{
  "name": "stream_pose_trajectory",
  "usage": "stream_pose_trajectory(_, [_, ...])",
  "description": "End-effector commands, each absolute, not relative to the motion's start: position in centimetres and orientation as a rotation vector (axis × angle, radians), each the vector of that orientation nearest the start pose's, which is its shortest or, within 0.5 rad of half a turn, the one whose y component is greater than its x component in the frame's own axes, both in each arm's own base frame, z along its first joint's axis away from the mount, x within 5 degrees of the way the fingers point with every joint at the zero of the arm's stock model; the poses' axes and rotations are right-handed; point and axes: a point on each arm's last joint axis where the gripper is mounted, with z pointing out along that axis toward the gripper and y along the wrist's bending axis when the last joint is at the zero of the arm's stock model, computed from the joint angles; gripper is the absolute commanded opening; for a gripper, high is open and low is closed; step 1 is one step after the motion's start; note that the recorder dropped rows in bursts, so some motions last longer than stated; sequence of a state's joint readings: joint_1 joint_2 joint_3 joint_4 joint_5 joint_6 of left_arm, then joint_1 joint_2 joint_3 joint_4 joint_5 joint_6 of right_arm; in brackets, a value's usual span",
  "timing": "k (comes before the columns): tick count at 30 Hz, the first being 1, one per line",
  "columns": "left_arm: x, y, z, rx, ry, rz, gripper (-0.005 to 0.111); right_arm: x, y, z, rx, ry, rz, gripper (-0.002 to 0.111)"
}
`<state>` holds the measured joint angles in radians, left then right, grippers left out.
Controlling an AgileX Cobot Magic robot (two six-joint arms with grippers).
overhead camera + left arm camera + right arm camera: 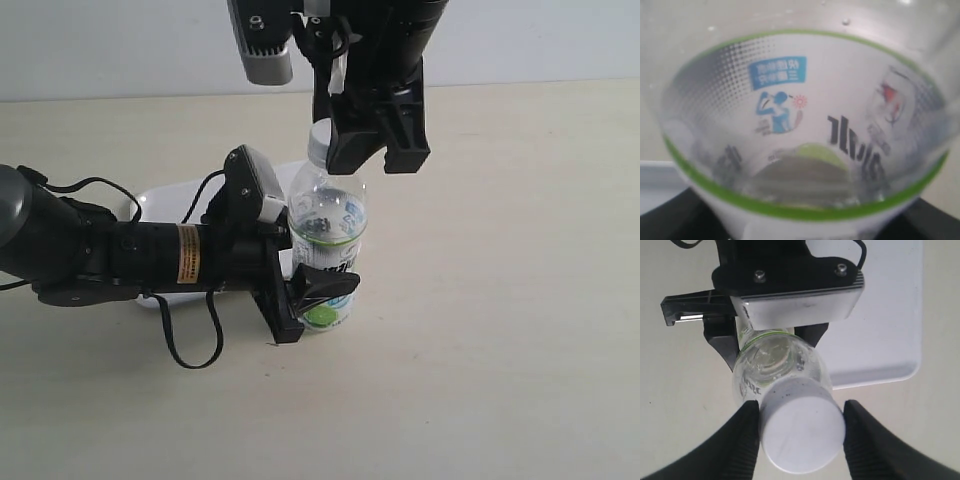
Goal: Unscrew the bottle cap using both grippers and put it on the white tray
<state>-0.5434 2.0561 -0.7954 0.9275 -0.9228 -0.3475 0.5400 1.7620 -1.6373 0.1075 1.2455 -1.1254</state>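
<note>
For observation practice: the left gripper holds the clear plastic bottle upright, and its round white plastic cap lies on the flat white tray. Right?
No: the round white plastic cap sits atop the clear plastic bottle, not on the flat white tray; see the right wrist view.

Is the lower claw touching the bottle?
Touching: the exterior view shows the left gripper clamped around the bottle, with black jaw parts pressed against its labelled body.

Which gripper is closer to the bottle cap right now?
Right. The right gripper straddles the bottle cap from above; the left gripper clamps the bottle lower down, at its label.
</note>
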Motion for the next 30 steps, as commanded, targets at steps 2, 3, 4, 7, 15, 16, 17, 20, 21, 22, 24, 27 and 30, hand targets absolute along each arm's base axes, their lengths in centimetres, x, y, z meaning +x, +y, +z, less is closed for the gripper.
stream_pose_trajectory(2, [26.3, -22.8, 10.0, 1.255, 1.626, -0.846, 0.000, 31.2, 20.0, 32.2, -2.008, 1.944, 0.067, 0.055])
stream_pose_trajectory(3, [26.3, -22.8, 10.0, 1.255, 1.626, -0.846, 0.000, 31.2, 20.0, 32.2, -1.996, 1.956, 0.070, 0.057])
stream_pose_trajectory(4, [26.3, -22.8, 10.0, 1.255, 1.626, -0.846, 0.000, 31.2, 20.0, 32.2, -1.981, 1.972, 0.074, 0.058])
stream_pose_trajectory(7, [26.3, -22.8, 10.0, 1.257, 1.624, -0.844, 0.000, 31.2, 20.0, 32.2, -1.955, 1.999, 0.081, 0.061])
stream_pose_trajectory(15, [26.4, -22.8, 10.1, 1.253, 1.625, -0.844, 0.000, 31.0, 20.2, 32.5, -1.913, 2.016, 0.144, 0.064])
stream_pose_trajectory(16, [26.4, -22.8, 10.1, 1.253, 1.625, -0.844, 0.000, 30.9, 20.2, 32.6, -1.910, 2.014, 0.149, 0.064])
stream_pose_trajectory(17, [26.4, -22.8, 10.1, 1.253, 1.625, -0.844, 0.000, 30.8, 20.2, 32.7, -1.907, 2.010, 0.150, 0.064])
stream_pose_trajectory(20, [26.4, -22.8, 10.1, 1.253, 1.625, -0.844, 0.000, 30.5, 20.1, 33.4, -1.878, 2.013, 0.156, 0.064])
stream_pose_trajectory(21, [26.4, -22.8, 10.1, 1.253, 1.625, -0.844, 0.000, 30.3, 20.0, 33.7, -1.854, 2.024, 0.158, 0.064])
stream_pose_trajectory(22, [26.4, -22.8, 10.1, 1.253, 1.625, -0.844, 0.000, 30.1, 19.8, 34.1, -1.831, 2.032, 0.159, 0.064])
stream_pose_trajectory(24, [26.4, -22.8, 10.1, 1.253, 1.625, -0.844, 0.000, 29.8, 19.7, 34.7, -1.785, 2.054, 0.165, 0.064])
stream_pose_trajectory(27, [26.4, -22.8, 10.1, 1.253, 1.625, -0.844, 0.000, 29.2, 19.4, 35.7, -1.645, 2.138, 0.200, 0.064])
stream_pose_trajectory(30, [26.4, -22.8, 10.1, 1.253, 1.625, -0.844, 0.000, 28.8, 19.0, 36.5, -1.342, 2.336, 0.268, 0.064])
